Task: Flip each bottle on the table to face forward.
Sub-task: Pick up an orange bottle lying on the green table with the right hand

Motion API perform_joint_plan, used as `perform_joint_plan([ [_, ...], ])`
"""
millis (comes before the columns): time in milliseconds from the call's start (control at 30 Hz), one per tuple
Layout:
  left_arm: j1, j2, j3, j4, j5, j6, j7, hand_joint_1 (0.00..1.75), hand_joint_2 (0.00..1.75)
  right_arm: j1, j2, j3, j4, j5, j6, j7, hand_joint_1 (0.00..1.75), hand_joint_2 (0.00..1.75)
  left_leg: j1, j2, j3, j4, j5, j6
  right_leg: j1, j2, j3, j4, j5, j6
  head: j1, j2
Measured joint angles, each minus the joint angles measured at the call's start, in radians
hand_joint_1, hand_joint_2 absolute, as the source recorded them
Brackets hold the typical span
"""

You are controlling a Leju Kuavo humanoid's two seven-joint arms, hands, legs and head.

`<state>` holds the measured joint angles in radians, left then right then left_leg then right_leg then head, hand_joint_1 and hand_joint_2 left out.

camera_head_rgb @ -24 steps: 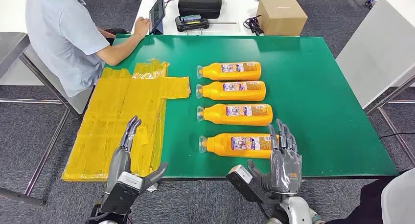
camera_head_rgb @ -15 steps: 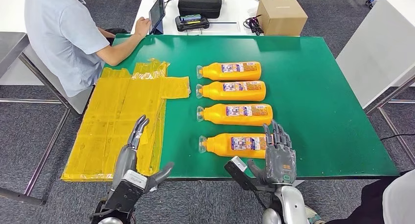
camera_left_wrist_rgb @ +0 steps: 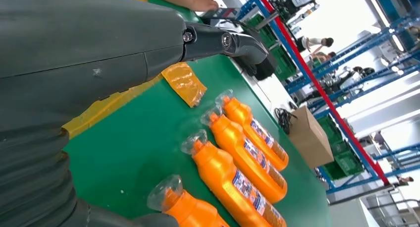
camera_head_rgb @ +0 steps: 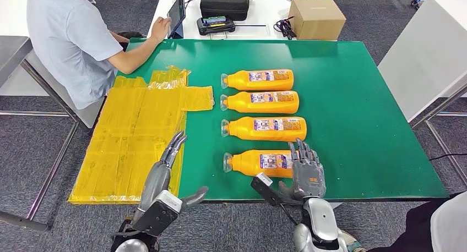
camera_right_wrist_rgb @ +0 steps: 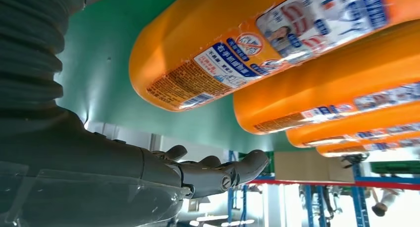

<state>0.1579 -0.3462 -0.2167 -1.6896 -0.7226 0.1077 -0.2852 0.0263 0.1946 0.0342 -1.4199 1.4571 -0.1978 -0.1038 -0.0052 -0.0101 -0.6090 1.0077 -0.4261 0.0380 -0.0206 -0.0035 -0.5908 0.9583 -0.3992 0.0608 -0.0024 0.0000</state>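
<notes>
Several orange bottles lie on their sides in a row on the green table (camera_head_rgb: 358, 114), clear caps pointing left, labels up. The nearest bottle (camera_head_rgb: 261, 163) lies at the front edge; behind it lie a second bottle (camera_head_rgb: 264, 129), a third (camera_head_rgb: 260, 102) and the farthest (camera_head_rgb: 258, 80). My right hand (camera_head_rgb: 307, 173) is open, its fingers spread over the base end of the nearest bottle (camera_right_wrist_rgb: 237, 43), holding nothing. My left hand (camera_head_rgb: 162, 177) is open over the yellow sheet, left of the bottles (camera_left_wrist_rgb: 233, 180).
A crumpled yellow plastic sheet (camera_head_rgb: 137, 131) covers the table's left part. A person in a light blue shirt (camera_head_rgb: 69, 40) sits at the far left corner, a hand on a tablet (camera_head_rgb: 177, 12). A black case (camera_head_rgb: 224, 3) and a cardboard box (camera_head_rgb: 316, 18) stand behind.
Both hands have moved forward and inward. The right hand has come over the base of the nearest bottle; the left has drifted right over the yellow sheet. The bottles have not moved.
</notes>
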Motion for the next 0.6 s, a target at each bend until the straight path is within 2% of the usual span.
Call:
perform_joint_plan([
  [600,-0.031,0.006,-0.017,0.039,-0.004,-0.022,0.003,0.00,1.75,-0.100,-0.037,-0.006,0.161,0.042,-0.020,0.026,0.00,1.75,0.000,0.000,0.000,0.000,0.000,0.000,0.000,0.000,0.000,0.000,0.000,0.000,0.000,0.000],
])
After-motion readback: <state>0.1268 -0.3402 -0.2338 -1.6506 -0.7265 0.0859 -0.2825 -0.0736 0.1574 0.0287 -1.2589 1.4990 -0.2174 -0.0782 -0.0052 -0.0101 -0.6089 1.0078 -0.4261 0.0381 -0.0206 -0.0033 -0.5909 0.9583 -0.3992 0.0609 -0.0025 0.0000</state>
